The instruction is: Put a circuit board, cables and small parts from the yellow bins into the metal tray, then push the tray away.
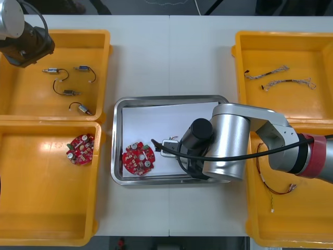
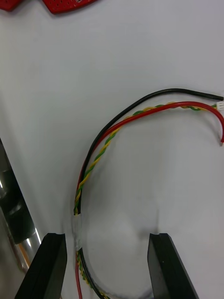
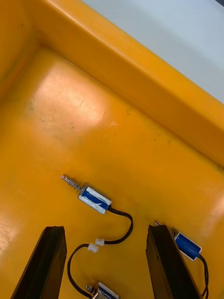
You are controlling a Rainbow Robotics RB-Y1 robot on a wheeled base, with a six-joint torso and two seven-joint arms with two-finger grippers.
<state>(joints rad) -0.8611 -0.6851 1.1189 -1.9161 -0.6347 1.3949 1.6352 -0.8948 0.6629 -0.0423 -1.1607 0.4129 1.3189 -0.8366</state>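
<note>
My right gripper (image 2: 106, 237) is open low over the white floor of the metal tray (image 1: 171, 99). A cable of black, red and yellow strands (image 2: 116, 126) lies flat on that floor; it runs between the fingers, close to one of them, and curves away. A round red circuit board (image 1: 138, 159) rests in the tray's near left corner, just left of the right gripper (image 1: 174, 152). My left gripper (image 3: 105, 232) hangs open in the far left yellow bin (image 1: 31, 107), above small metal parts (image 3: 94, 199) with black leads.
A second red circuit board (image 1: 80, 149) lies in the near left bin. Twisted blue and white cables (image 1: 266, 73) sit in the far right bin. A red and yellow cable (image 1: 276, 188) is in the near right bin, beside my right arm.
</note>
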